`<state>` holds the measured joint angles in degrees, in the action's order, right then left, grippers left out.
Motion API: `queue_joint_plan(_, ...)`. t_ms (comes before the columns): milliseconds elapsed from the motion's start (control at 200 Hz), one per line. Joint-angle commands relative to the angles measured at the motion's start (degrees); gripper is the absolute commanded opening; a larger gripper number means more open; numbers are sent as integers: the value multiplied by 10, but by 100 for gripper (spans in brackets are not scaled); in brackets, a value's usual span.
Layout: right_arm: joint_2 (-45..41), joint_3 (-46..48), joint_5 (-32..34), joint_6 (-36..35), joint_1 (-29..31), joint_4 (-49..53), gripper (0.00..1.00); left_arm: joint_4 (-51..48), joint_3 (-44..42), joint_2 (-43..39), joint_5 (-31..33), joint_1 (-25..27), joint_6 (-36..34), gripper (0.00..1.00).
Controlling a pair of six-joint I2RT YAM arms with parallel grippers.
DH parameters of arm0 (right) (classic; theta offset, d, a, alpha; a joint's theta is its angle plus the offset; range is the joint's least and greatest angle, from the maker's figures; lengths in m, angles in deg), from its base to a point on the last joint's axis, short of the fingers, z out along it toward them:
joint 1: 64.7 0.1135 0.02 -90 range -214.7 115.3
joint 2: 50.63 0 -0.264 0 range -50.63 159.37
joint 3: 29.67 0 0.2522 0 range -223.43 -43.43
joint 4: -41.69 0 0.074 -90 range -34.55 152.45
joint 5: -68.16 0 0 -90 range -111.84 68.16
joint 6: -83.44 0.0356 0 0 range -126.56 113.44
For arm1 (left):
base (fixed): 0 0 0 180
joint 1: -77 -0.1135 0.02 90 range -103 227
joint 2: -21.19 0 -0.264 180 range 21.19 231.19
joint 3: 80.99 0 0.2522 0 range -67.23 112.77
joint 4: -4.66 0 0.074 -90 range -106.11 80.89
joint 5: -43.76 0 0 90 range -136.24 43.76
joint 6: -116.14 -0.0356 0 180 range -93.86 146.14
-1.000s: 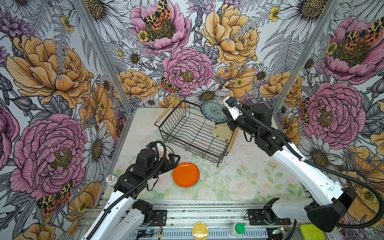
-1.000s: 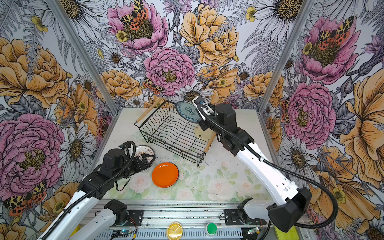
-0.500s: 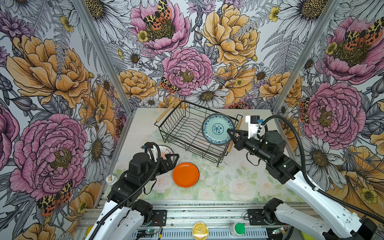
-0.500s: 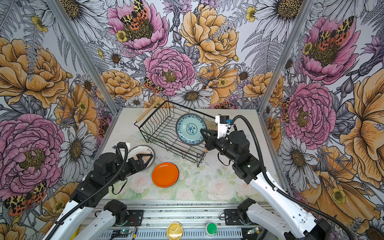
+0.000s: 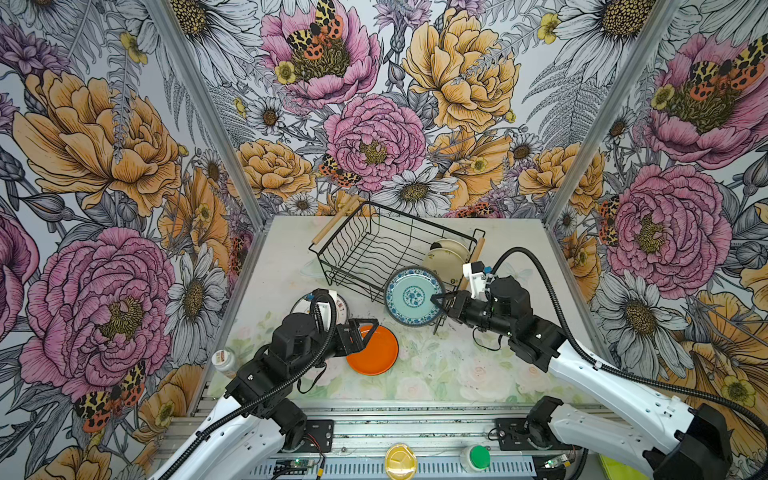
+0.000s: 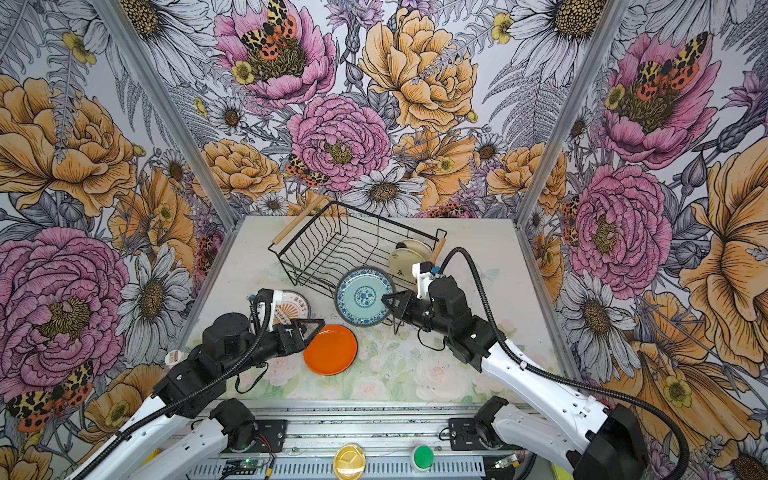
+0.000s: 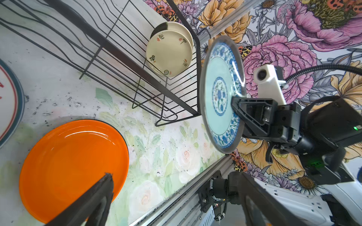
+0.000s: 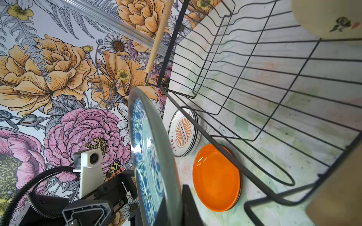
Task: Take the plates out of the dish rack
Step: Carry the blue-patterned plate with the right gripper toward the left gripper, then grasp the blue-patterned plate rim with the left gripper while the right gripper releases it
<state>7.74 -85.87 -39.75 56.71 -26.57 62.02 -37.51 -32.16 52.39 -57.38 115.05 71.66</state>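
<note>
1. Just outside the dish rack point(image 5: 365, 253), at its near corner by the right wooden handle point(image 5: 478, 251), the blue-patterned plate point(image 5: 413, 296) stands on edge in the air, clear of the wires and above the desk point(image 5: 436, 374); both top views show its patterned face.
2. Next to that corner, the right end effector point(image 5: 436, 300) is clamped narrow on the plate's rim, on the side toward its own arm.
3. Inside the rack, two cream plates point(image 5: 446, 257) stand upright in the slots at the same handle end, one close behind the other; the front one carries small printed motifs, the rear one a dark patch at its rim.
4. Before the rack's near long side, apart from it, the orange plate point(image 5: 374, 351) lies flat on the desk.
5. High above that plate's edge, the left end effector point(image 5: 368, 334) is spread wide and holds nothing; the left wrist view shows one fingertip point(image 7: 106, 182) over the orange surface, not touching it.
6. Beside the rack's near side, toward the other handle, a white plate point(image 6: 293, 309) with an orange sunburst motif lies flat, partly hidden by the left arm; the right wrist view shows further rims beneath it.
</note>
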Motion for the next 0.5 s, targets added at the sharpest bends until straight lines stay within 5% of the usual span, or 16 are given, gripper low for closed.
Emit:
queue_joint_plan(0,24,-29,-16,25,13,-30,0,50,-6,3,25,21,5,98)
queue_joint_plan(405,58,-35,-49,81,42,-100,0,86,-13,41,34,27,-9,89)
queue_joint_plan(495,60,-38,-51,76,44,-91,0,99,-14,41,34,26,-13,79)
